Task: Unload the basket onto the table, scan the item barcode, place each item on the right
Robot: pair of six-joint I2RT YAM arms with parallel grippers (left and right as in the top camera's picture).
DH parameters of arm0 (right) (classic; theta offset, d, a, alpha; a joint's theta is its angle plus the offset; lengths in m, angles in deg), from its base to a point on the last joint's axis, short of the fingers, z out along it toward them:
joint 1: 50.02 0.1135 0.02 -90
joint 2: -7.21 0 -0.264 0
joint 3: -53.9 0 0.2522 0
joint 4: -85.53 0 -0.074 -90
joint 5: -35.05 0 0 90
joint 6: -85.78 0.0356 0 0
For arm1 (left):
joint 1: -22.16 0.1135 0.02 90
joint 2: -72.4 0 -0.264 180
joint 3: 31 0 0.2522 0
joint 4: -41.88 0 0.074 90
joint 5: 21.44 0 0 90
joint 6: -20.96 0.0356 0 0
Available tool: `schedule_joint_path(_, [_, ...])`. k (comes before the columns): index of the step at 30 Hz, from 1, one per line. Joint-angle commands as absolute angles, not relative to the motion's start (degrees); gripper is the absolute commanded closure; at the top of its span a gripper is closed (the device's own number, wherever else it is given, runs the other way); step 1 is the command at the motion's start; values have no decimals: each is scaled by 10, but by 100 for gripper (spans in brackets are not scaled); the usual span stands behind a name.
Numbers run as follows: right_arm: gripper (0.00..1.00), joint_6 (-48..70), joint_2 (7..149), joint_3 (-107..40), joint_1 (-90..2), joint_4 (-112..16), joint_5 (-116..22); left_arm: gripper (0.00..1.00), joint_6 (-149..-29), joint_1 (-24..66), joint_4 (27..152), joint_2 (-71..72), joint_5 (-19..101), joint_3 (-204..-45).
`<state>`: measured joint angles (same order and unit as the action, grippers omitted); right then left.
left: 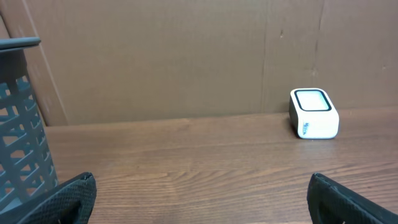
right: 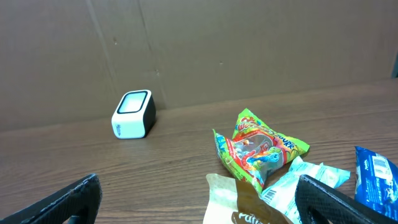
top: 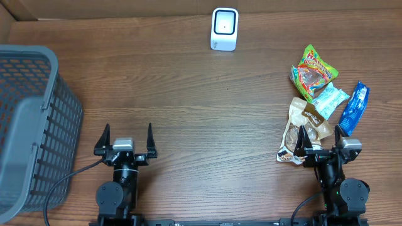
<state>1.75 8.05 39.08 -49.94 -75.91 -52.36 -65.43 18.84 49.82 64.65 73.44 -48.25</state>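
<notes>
Across the tabletop (top: 207, 113): dark brown wood grain, the grain running left to right.
Room: a plain brown cardboard wall (left: 186, 56) stands along the far edge, with an upright seam in it.
Scanner (top: 224, 29): a small white box with a dark-framed window, at the far edge near the centre, just in front of the wall.
Snack packets: four, clustered on the right side, well apart from the scanner. The green-and-orange bag (top: 313, 72) lies farthest. The pale packet (top: 330, 100) and the blue packet (top: 355, 107) lie nearer. The brown-and-cream pouch (top: 304, 129) lies nearest.
Basket (top: 25, 125): grey mesh, at the left edge.
Left gripper (top: 127, 130): near left, jaws spread wide, nothing between them.
Right gripper (top: 320, 133): near right, jaws spread wide and gripping nothing. The pouch's near end lies below its fingers, not touching them.
Overhead alone: both wrists, a black cable (top: 63, 182) curling left from the left arm, and the whole layout at once.
Left wrist alone: the basket's side wall seen from low down, with the scanner to the right.
Right wrist alone: the packets from the side, the green-and-orange bag puffed up, the scanner to the left.
</notes>
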Motion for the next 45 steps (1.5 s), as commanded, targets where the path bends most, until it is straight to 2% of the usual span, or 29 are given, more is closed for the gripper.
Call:
schedule_joint_path(1, [0, 17, 75, 397, -501, -761, -523, 0, -626, 193, 497, 672, 730, -457])
schedule_joint_path(8, [0, 17, 75, 397, -501, -761, -523, 0, -608, 193, 595, 722, 732, -450])
schedule_joint_path(45, [0, 17, 75, 397, -501, -761, -523, 0, -609, 192, 597, 721, 729, -450])
